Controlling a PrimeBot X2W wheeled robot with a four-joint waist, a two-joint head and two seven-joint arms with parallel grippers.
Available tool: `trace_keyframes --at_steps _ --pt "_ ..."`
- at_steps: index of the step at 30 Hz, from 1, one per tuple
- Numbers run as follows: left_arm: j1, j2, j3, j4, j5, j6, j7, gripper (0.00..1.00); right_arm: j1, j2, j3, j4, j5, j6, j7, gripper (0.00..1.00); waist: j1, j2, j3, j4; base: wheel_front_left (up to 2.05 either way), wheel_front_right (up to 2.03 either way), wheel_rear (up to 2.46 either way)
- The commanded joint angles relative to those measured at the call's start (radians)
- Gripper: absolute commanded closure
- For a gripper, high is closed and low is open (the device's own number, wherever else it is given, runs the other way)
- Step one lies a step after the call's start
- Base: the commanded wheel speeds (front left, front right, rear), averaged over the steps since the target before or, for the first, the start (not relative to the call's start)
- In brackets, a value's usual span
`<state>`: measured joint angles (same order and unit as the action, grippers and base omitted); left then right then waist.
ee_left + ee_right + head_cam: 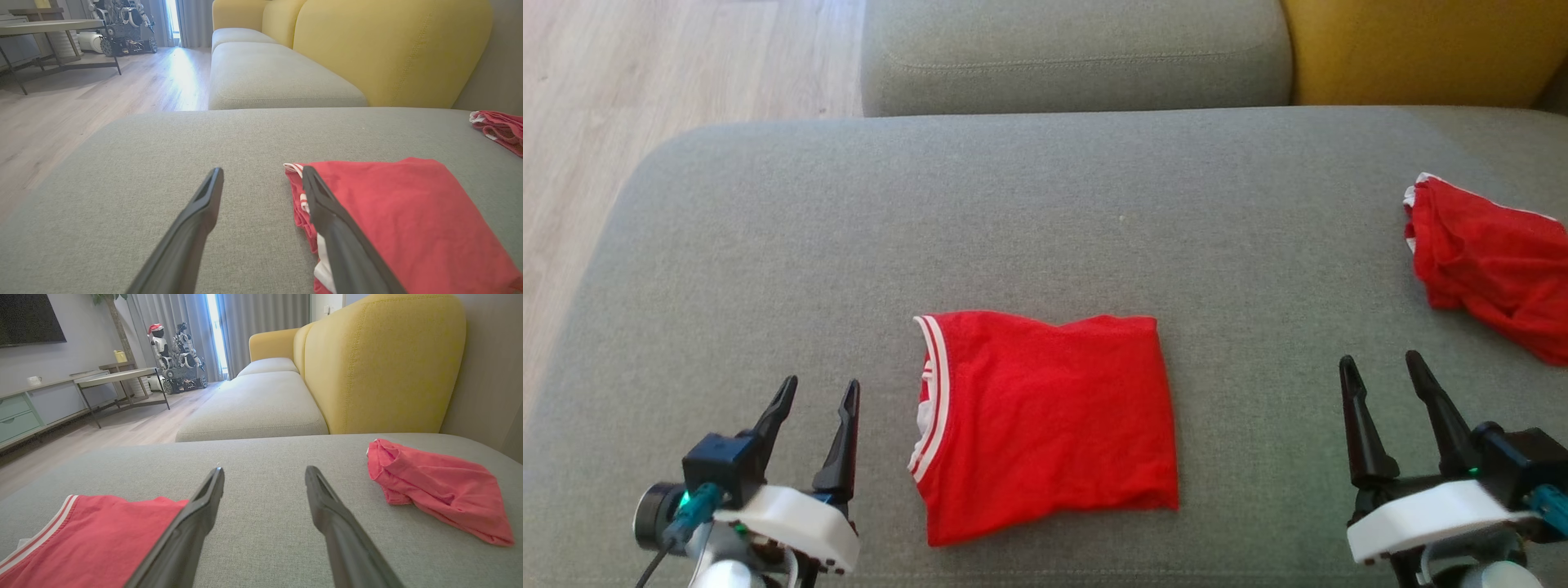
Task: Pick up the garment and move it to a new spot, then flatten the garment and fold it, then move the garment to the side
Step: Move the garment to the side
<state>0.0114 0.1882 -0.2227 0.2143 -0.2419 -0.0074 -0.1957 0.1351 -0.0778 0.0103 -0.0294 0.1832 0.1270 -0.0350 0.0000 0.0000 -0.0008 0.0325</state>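
Well, both my grippers stand spread wide and hold nothing: the left gripper (820, 382) sits just left of the garment (1045, 425), the right gripper (1380, 359) well off to its right. The garment lies folded into a rough rectangle in the near middle of the seat (1045, 204), between my two grippers, with white-striped trim (935, 392) along its left edge. Folding looks done to me, so what's left is likely the shift to the side. It should be light, soft and limp, with no stiffness to keep its shape. Lifted by one corner, the layers would probably slide apart and undo the fold. I'd pinch through all layers at the two near corners together, or at the thicker trimmed edge, and carry it low. The knit should hold well in my jaws, though it may drag on the seat's weave. As for holders, the seat alone bears things: the garment, and a crumpled red heap (1490, 261) near its right end, well apart from it
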Motion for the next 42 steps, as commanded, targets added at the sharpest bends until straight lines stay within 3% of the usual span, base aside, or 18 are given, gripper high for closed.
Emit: trace_keyframes --at_steps 1,9,16,23,30,32,42 --pt "-0.063 0.022 0.031 -0.037 -0.011 0.005 -0.013 0.00 -0.035 -0.011 0.021 -0.033 -0.007 0.004 0.000 0.00 0.0000 0.0000 0.004 0.004 0.00 0.00 0.00" --pt "-0.123 0.014 0.018 -0.058 -0.012 0.000 -0.025 0.00 -0.058 -0.018 0.059 0.015 -0.002 0.004 0.036 0.00 0.0000 0.0000 0.058 0.092 0.00 0.00 0.00" --pt "-0.167 0.004 0.010 -0.046 -0.011 -0.006 -0.046 0.00 -0.129 -0.013 0.153 0.203 0.025 0.004 0.073 0.00 0.0000 0.0000 0.101 0.182 0.00 0.00 0.00" --pt "-0.189 -0.007 0.008 -0.036 -0.012 -0.010 -0.058 0.00 -0.204 0.001 0.176 0.389 0.045 0.004 0.124 0.00 0.0000 0.0000 0.135 0.218 0.00 0.00 0.00" --pt "-0.189 -0.008 0.016 -0.032 -0.012 -0.009 -0.063 0.00 -0.266 0.004 0.209 0.485 0.068 0.004 0.141 0.00 0.0000 0.0000 0.149 0.212 0.00 0.00 0.00" --pt "-0.191 -0.007 0.017 -0.032 -0.011 -0.010 -0.064 0.00 -0.286 0.000 0.233 0.507 0.076 0.004 0.152 1.00 0.0000 0.0000 0.152 0.206 0.00 0.00 0.00" --pt "-0.196 -0.002 0.030 -0.049 -0.010 -0.013 -0.066 0.00 -0.376 -0.095 0.300 0.453 0.078 0.004 0.149 1.00 0.0000 0.0000 0.172 0.098 0.00 0.00 0.00"
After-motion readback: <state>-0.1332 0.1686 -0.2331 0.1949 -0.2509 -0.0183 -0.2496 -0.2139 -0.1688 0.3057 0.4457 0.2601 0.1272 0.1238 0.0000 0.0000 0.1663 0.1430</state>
